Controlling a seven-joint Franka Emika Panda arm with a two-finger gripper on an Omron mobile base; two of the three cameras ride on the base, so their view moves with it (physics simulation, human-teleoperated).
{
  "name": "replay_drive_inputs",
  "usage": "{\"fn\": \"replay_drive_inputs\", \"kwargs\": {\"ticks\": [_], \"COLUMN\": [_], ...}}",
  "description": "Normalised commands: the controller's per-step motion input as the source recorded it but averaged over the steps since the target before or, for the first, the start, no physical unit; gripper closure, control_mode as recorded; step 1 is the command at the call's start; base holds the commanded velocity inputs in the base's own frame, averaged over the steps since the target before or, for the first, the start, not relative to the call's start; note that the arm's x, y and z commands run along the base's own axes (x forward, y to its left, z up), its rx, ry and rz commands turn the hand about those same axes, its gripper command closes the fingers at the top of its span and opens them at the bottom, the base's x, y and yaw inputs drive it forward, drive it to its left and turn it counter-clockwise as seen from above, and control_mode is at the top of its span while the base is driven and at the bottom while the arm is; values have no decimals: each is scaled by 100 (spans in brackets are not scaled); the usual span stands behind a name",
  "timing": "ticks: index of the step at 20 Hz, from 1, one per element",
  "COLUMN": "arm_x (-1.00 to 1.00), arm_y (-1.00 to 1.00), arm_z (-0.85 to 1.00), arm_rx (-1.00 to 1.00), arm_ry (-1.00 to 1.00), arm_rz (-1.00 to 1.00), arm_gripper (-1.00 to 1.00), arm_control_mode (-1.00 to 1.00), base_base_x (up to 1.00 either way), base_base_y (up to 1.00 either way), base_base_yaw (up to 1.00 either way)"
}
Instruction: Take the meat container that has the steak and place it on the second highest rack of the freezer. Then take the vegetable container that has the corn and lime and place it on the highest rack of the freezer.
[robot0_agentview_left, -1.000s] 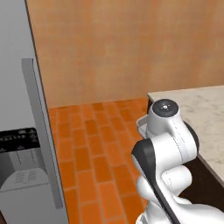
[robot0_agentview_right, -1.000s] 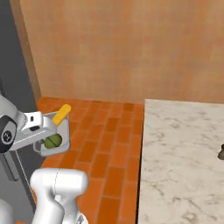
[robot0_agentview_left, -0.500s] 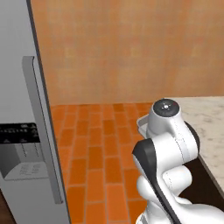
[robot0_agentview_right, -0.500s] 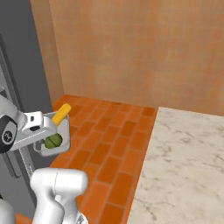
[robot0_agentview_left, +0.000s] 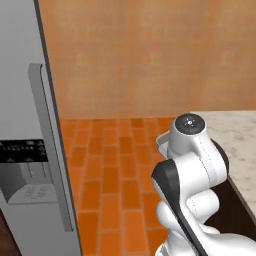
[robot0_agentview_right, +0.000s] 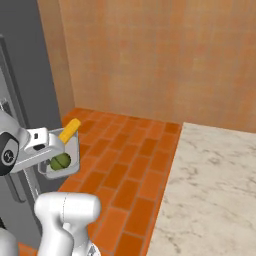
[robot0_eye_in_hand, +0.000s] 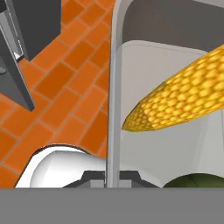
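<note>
My gripper (robot0_agentview_right: 48, 151) is shut on the rim of the grey vegetable container (robot0_agentview_right: 72, 156), held in the air over the brick floor. Inside it the yellow corn (robot0_agentview_right: 69, 131) sticks out past the top edge, with the dark-green lime (robot0_agentview_right: 60, 161) below it. In the hand view the corn (robot0_eye_in_hand: 179, 103) lies across the container (robot0_eye_in_hand: 113, 83), the lime (robot0_eye_in_hand: 192, 180) peeks in at the bottom, and the gripper (robot0_eye_in_hand: 112, 177) clamps the rim. The silver freezer (robot0_agentview_left: 22, 100) with its long bar handle (robot0_agentview_left: 50, 150) stands at the left. Its racks are hidden. The steak is out of view.
A marble counter (robot0_agentview_right: 210, 185) runs along the right, its corner (robot0_agentview_left: 240, 135) beside the arm. Orange brick floor (robot0_agentview_left: 115, 165) lies open between freezer and counter, up to the wooden back wall (robot0_agentview_right: 160, 55). The freezer's dark side (robot0_agentview_right: 30, 75) is close beside the held container.
The whole picture has shifted, so the base has moved: the freezer now looms larger at the left and the counter sits further right. The container stays in my gripper as before.
</note>
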Motion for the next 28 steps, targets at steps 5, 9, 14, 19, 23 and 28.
{"fn": "replay_drive_inputs", "kwargs": {"ticks": [5,9,14,19,23,28], "arm_x": [0,0,0,0,0,0], "arm_y": [0,0,0,0,0,0], "arm_z": [0,0,0,0,0,0], "arm_rx": [0,0,0,0,0,0], "arm_ry": [0,0,0,0,0,0], "arm_rz": [0,0,0,0,0,0], "arm_gripper": [100,100,100,100,100,100], "arm_control_mode": [100,100,100,100,100,100], "base_base_x": [7,17,92,100,100,100], "base_base_y": [-62,-70,-54,-36,-26,0], "base_base_yaw": [-23,-24,-2,0,0,-2]}}
